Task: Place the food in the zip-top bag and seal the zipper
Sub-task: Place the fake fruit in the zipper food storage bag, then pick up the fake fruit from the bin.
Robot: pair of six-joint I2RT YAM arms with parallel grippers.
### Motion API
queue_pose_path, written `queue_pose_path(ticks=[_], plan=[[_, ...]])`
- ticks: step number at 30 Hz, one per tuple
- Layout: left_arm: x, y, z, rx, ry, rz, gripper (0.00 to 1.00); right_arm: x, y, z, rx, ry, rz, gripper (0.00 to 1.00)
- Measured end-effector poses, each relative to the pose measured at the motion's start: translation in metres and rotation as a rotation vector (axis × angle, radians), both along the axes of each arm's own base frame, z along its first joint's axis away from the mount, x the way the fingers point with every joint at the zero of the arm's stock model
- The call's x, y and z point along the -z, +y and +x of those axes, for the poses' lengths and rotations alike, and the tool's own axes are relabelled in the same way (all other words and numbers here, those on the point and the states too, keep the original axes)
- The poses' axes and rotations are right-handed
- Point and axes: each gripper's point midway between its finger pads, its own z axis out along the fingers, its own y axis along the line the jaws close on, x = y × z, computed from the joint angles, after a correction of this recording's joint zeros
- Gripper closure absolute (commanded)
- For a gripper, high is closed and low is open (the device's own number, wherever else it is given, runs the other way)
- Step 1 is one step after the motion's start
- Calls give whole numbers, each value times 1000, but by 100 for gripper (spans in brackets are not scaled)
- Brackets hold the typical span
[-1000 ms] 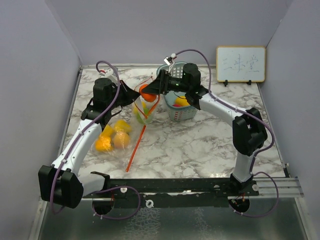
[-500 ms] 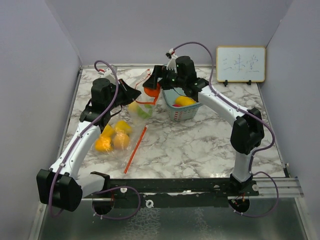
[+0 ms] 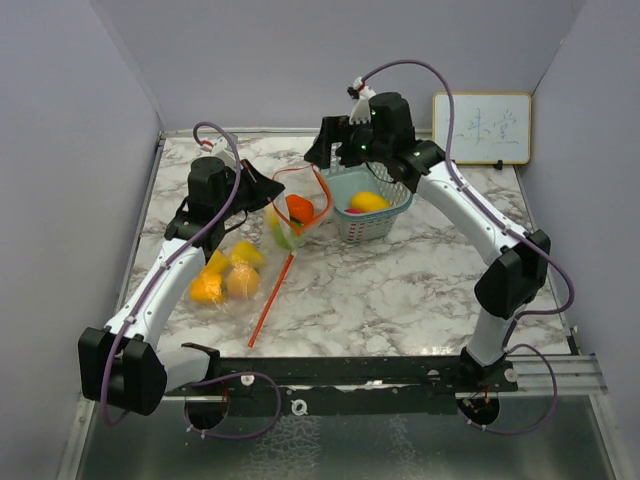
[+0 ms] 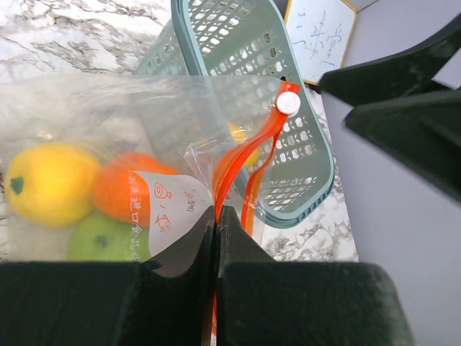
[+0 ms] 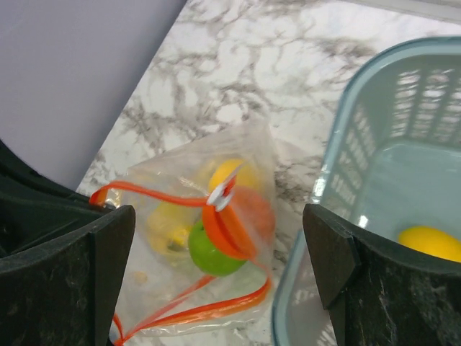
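Observation:
The zip-top bag [image 3: 290, 215] is clear with an orange zipper rim. It stands between my arms and holds yellow [image 4: 50, 184], orange [image 4: 126, 191] and green [image 4: 104, 238] food. My left gripper [image 3: 272, 190] is shut on the bag's orange rim [image 4: 217, 213]. My right gripper [image 3: 322, 150] is open and empty, above the bag's mouth and apart from it. From the right wrist [image 5: 220, 238] I look down on the bag [image 5: 173, 216] with the green [image 5: 212, 252] and orange [image 5: 256, 209] pieces inside. A white slider [image 4: 289, 103] sits on the zipper.
The pale blue lattice basket [image 3: 395, 205] stands right of the bag with a yellow piece [image 3: 369, 201] in it. A second clear bag of yellow and orange fruit [image 3: 228, 275] lies left. An orange strip [image 3: 270, 298] lies on the marble. A whiteboard [image 3: 481, 128] leans at the back right.
My right gripper held the orange piece at the bag's mouth, has let it go into the bag, and has risen back toward the basket. My left gripper kept its hold.

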Motion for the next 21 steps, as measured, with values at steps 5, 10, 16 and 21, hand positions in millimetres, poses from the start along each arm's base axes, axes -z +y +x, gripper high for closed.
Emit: queue_pose_path(ticks=[5, 10, 16, 21], plan=[[0, 0, 0, 0, 0, 0, 100, -12, -63, 33, 169, -1, -74, 0], [0, 0, 0, 0, 0, 2, 100, 42, -109, 59, 275, 95, -266, 1], [2, 0, 0, 2, 0, 7, 100, 153, -118, 32, 182, 315, -501, 4], [7, 0, 2, 3, 12, 12, 100, 186, -124, 17, 141, 394, -583, 6]])
